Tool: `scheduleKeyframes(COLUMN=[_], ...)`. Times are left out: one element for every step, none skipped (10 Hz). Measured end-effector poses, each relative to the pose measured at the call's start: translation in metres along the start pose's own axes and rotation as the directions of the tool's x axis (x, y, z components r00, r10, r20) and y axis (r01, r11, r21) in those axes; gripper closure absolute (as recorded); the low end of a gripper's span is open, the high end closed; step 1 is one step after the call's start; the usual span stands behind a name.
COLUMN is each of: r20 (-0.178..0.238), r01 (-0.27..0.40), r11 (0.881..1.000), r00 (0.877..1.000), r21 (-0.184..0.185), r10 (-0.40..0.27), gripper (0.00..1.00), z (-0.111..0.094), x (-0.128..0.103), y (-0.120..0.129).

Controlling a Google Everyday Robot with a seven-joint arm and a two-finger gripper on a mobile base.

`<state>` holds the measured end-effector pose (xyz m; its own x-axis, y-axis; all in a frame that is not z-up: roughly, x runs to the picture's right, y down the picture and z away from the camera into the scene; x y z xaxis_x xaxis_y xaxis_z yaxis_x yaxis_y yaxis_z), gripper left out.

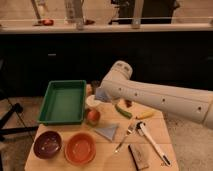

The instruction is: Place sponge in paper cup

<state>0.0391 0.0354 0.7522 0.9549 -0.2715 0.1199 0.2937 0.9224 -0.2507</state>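
Wooden table [100, 150]: closed gripper [101, 95], sponge [103, 94] above paper cup [92, 101]

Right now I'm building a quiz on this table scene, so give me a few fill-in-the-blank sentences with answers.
The gripper holds the sponge just above the paper ____.
The tray left of the paper cup is ____ in colour.
The orange bowl sits to the ____ of the dark bowl.

Answers: cup; green; right
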Motion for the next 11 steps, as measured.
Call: scheduleKeyframes(r20=[0.002,0.0,-0.001,-0.001,0.001,0.006,0.01,0.01,0.008,0.008,0.009], r01=[0.051,0.144,0.248,0.289,0.298,0.312,0.324,0.332,0.336,0.341,0.342], r11=[0.998,0.988,0.965,0.953,0.949,0.945,0.941,0.939,0.938,0.936,0.936], r00=[0.999,0.99,0.969,0.957,0.954,0.949,0.945,0.942,0.941,0.939,0.939], r21=[0.032,0.061,0.084,0.095,0.102,0.1,0.096,0.09,0.087,0.087,0.087], r10=[-0.051,-0.144,-0.249,-0.29,-0.3,-0.314,-0.327,-0.334,-0.338,-0.343,-0.344], gripper=[1.0,1.0,1.0,1.0,1.0,1.0,1.0,1.0,1.0,1.0,1.0], z=[-0.001,-0.002,-0.001,-0.002,-0.002,-0.002,-0.002,-0.002,-0.002,-0.001,-0.001], x=[-0.001,-0.005,-0.012,-0.012,-0.012,-0.016,-0.02,-0.022,-0.022,-0.026,-0.027], y=[-0.008,-0.02,-0.032,-0.036,-0.038,-0.042,-0.045,-0.047,-0.05,-0.054,-0.054])
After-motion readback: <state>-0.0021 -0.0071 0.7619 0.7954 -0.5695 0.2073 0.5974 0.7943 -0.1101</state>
